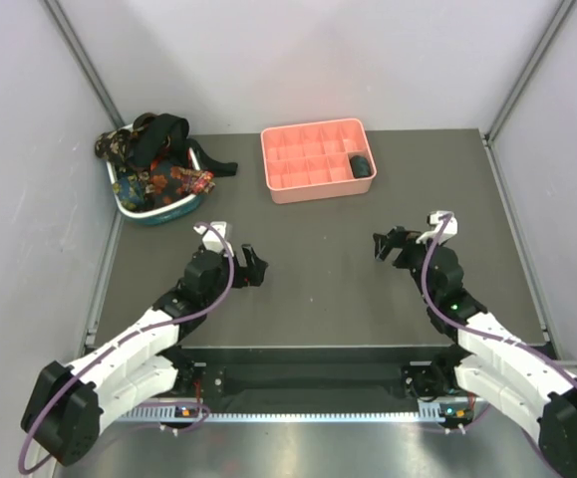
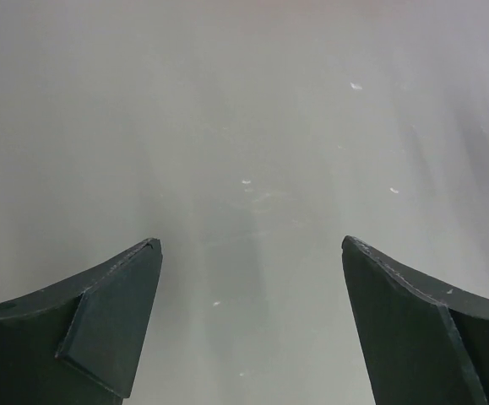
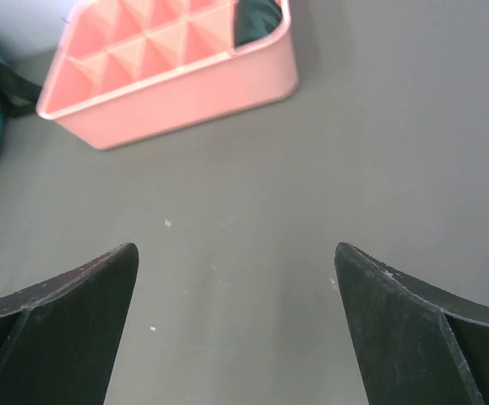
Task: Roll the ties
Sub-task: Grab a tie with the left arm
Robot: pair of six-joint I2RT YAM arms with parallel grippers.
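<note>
**Item 1, far left: basket** (image 1: 141,207). Teal and white, oval, at the far-left corner of the table (image 1: 318,299). It holds the ties (image 1: 158,169) in a loose, unrolled heap: dark fabric with red and green floral print on top, black lengths looped over the back. One black tie (image 1: 220,167) trails over the right rim and lies on the table, pointing toward the tray.

**Item 2, left of centre: left gripper** (image 1: 251,265). Low over bare table, near the front, well apart from the basket. Jaws spread wide, nothing between them. In the wrist view only washed-out table surface shows between the two dark fingers (image 2: 109,329).

**Item 3, centre, far side: tray** (image 1: 290,189). Pink plastic, divided into many small compartments, standing flat. A dark roll (image 1: 361,166) sits in a compartment at the right end, on the near side. It appears to be rolled fabric, though its pattern cannot be made out. The other compartments visible from above hold nothing.

**Item 4, right of centre: right gripper** (image 1: 385,245). Low over bare table, near the tray's right end but clear of it. Jaws wide apart, holding nothing. Its wrist view shows the tray's near wall ahead and the basket's edge at far left.
</note>
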